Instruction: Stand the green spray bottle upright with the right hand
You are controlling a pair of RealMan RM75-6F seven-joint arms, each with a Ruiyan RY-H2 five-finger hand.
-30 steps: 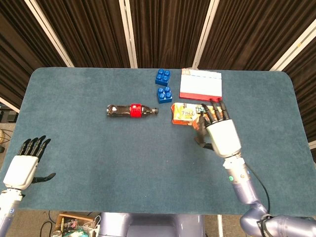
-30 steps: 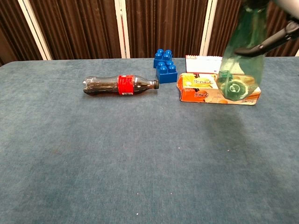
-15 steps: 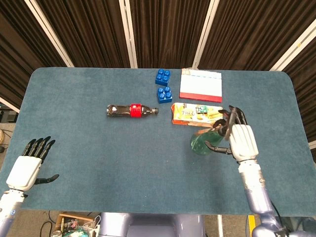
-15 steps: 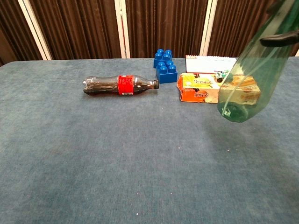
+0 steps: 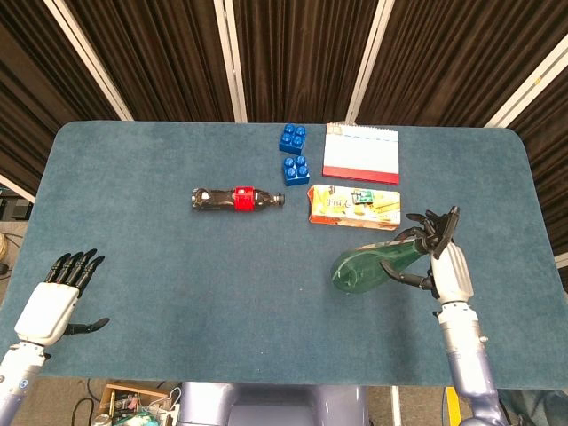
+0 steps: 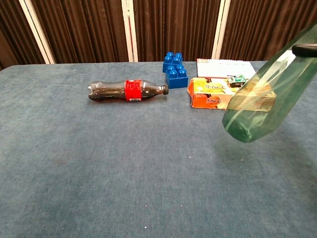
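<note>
The translucent green plastic spray bottle point(image 5: 373, 265) is gripped near its neck by the white right hand point(image 5: 445, 263) and is held tilted above the blue-grey felt table point(image 5: 177, 284), its rounded base pointed down and to the left, in front of the flat orange snack box point(image 5: 353, 206). The left hand point(image 5: 53, 300) is held at the near left edge of the table with fingers spread and nothing in it. A dark cola bottle with a red label point(image 5: 235, 199) is seen lying on its side mid-table, with two blue toy building blocks point(image 5: 294, 153) and a white-and-red desk calendar point(image 5: 360, 153) placed beyond the box.
</note>
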